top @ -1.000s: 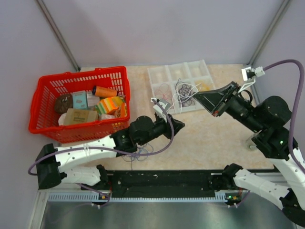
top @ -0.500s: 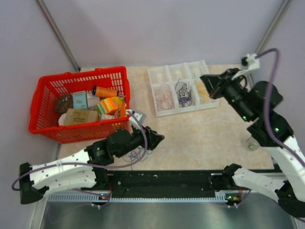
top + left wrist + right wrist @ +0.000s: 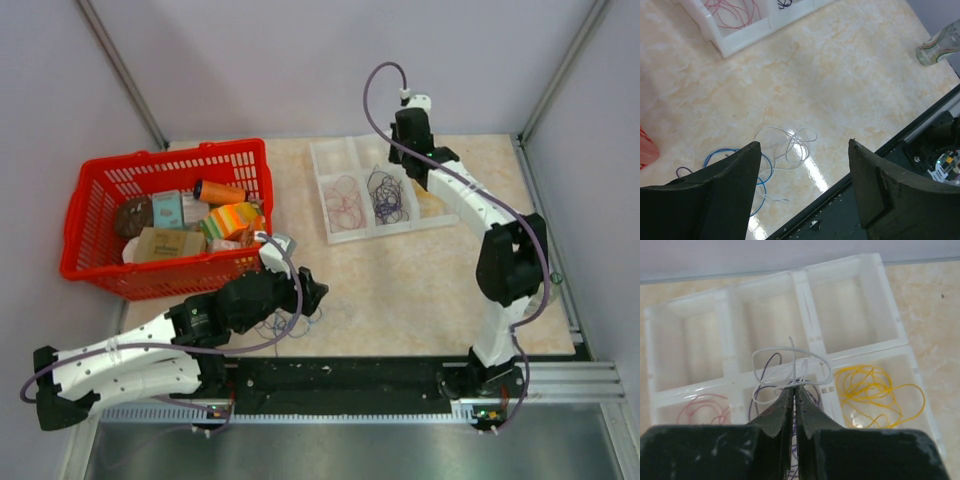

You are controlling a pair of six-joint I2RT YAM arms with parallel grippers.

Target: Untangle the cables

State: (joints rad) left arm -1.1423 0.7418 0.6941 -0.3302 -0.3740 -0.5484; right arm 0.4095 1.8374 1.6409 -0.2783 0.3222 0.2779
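Loose cables lie tangled on the table: a white one (image 3: 790, 142), a blue one (image 3: 740, 159) and a purple end (image 3: 682, 171), seen from above as a small pile (image 3: 285, 322). My left gripper (image 3: 802, 145) (image 3: 316, 290) hovers open just above them, holding nothing. My right gripper (image 3: 795, 386) (image 3: 397, 165) is shut on a looped white cable (image 3: 790, 352), held over the white tray (image 3: 805, 300) (image 3: 320, 180). The tray's near row holds red cables (image 3: 345, 197), purple cables (image 3: 387, 198) and yellow cables (image 3: 875, 390).
A red basket (image 3: 160, 275) full of boxes stands at the left, close to my left arm. A black rail (image 3: 340, 375) runs along the near table edge. A clear bottle-like thing (image 3: 940, 44) stands at the right.
My left arm drew back toward the near edge and its jaws widened over the loose cables. My right arm swung down and farther back, carrying the white cable over the tray's middle.
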